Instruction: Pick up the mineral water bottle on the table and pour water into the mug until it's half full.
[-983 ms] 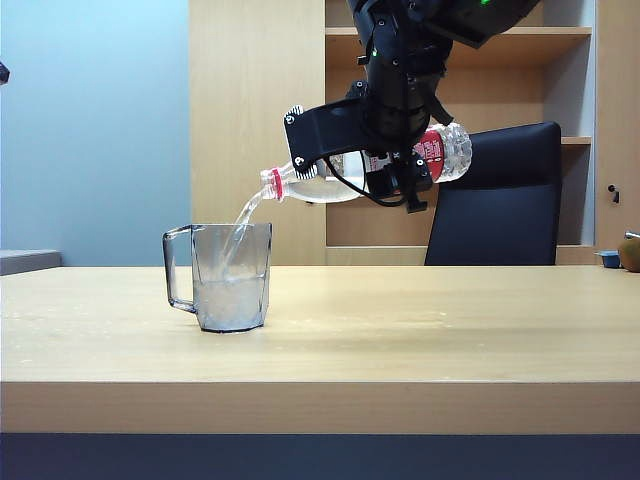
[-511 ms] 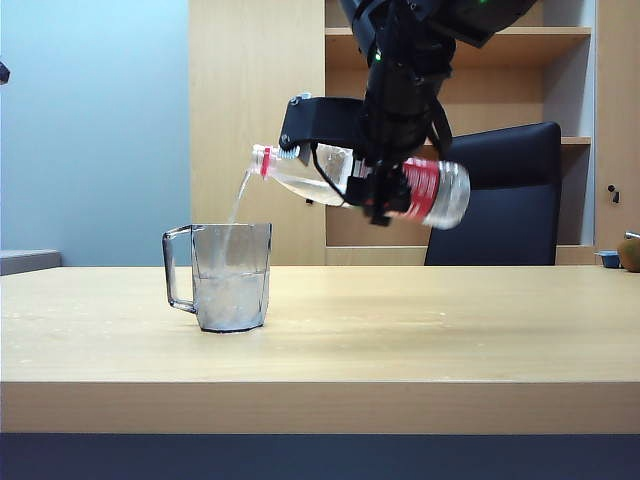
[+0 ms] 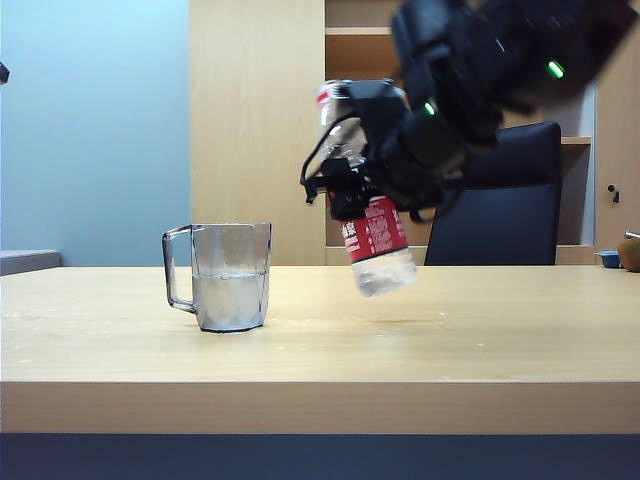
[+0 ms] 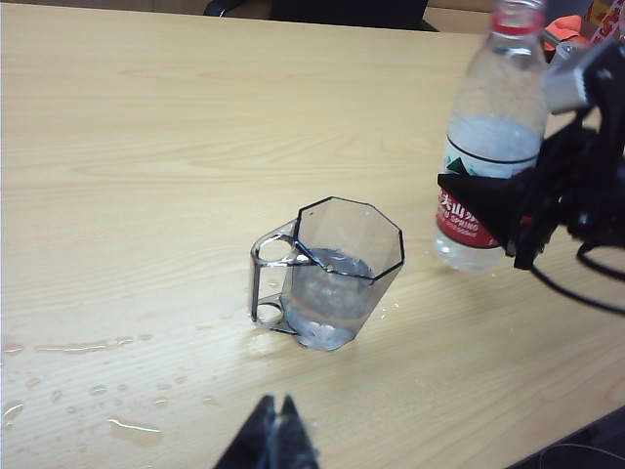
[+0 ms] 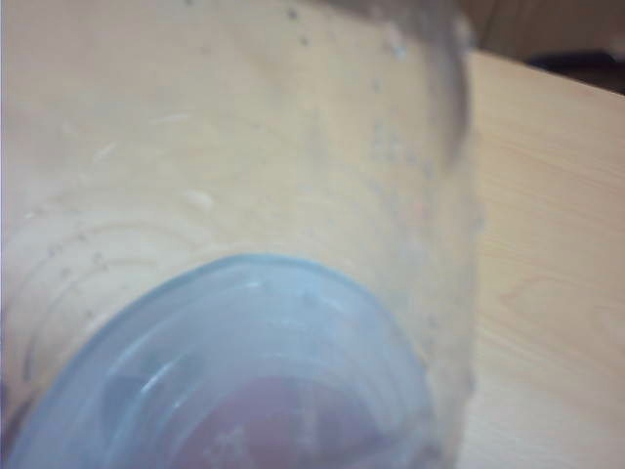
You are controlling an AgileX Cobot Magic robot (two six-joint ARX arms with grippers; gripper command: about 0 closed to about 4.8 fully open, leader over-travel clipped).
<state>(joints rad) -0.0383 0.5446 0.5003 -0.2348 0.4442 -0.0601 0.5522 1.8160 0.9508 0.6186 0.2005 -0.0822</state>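
While the right gripper (image 3: 362, 192) clamps the mineral water bottle (image 3: 368, 215) at mid-body, the bottle hangs nearly upright above the table (image 3: 320, 345) — neck up, tilted a bit, base clear of the wood. Mug (image 3: 222, 277) stands apart to its side, abt half full of water (image 3: 231, 298). Left gripper (image 4: 273, 440) hovers nr the mug — fingertips together, holding nothing. Spilled drops (image 4: 117, 425) on the wood.

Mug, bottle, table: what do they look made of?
Mug: likely clear grey-tinted plastic, glossy and faceted; the water shows through.
Mineral water bottle, held by the right gripper: thin clear plastic with a printed red-and-white label.
Table: light wood-grain, matte, probably laminate.
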